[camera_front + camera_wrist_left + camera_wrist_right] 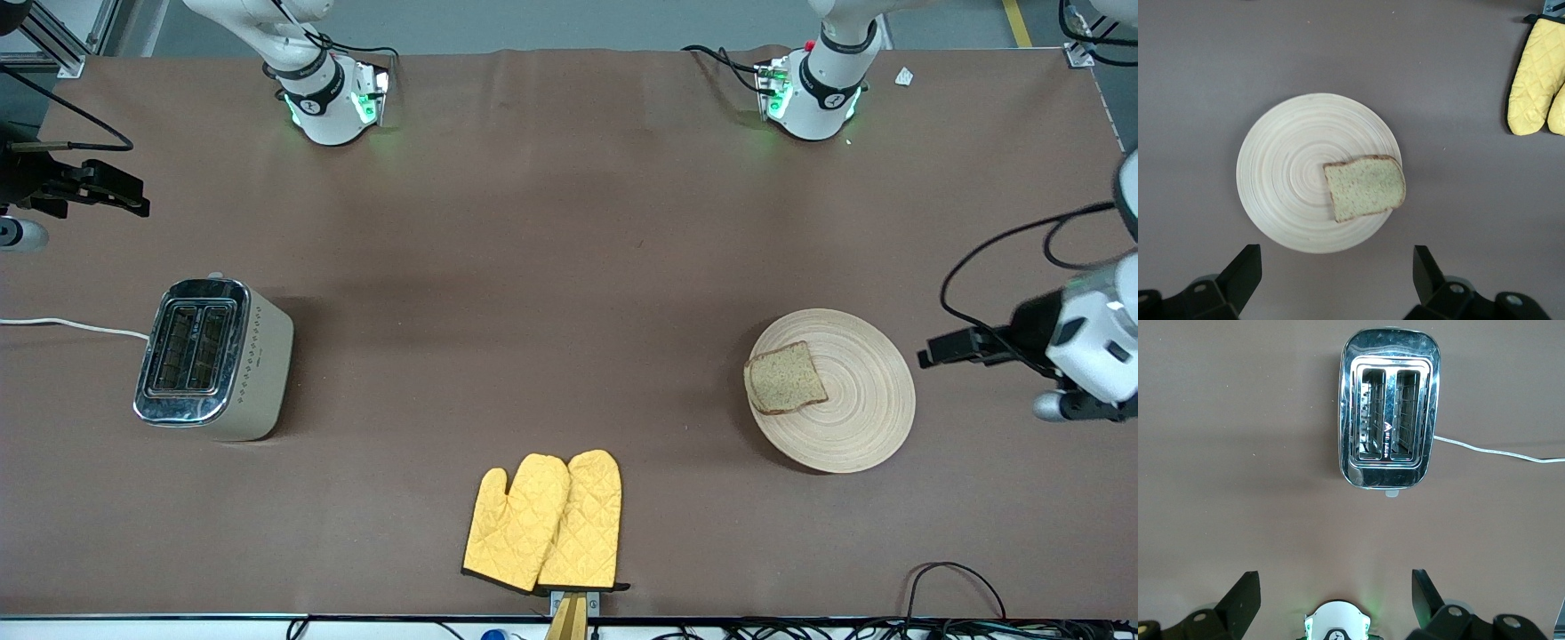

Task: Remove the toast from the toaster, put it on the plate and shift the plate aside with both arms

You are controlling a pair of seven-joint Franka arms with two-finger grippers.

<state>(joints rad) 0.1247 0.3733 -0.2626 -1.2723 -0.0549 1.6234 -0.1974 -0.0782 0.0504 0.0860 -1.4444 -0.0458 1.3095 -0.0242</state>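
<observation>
The toast (782, 379) lies flat on the round beige plate (853, 418), on the part of it toward the table's middle. Both also show in the left wrist view, the toast (1365, 188) on the plate (1281, 173). My left gripper (932, 352) is open and empty, up over the bare table beside the plate at the left arm's end; its own view shows it (1337, 277) just off the plate's rim. My right gripper (124, 191) is open and empty over the table at the right arm's end, with nothing between its fingers (1336, 600).
A steel toaster (213, 358) with two empty slots stands at the right arm's end, its white cord (71, 325) running off the table; it shows in the right wrist view (1390, 407). Two yellow oven mitts (547, 523) lie at the table edge nearest the camera.
</observation>
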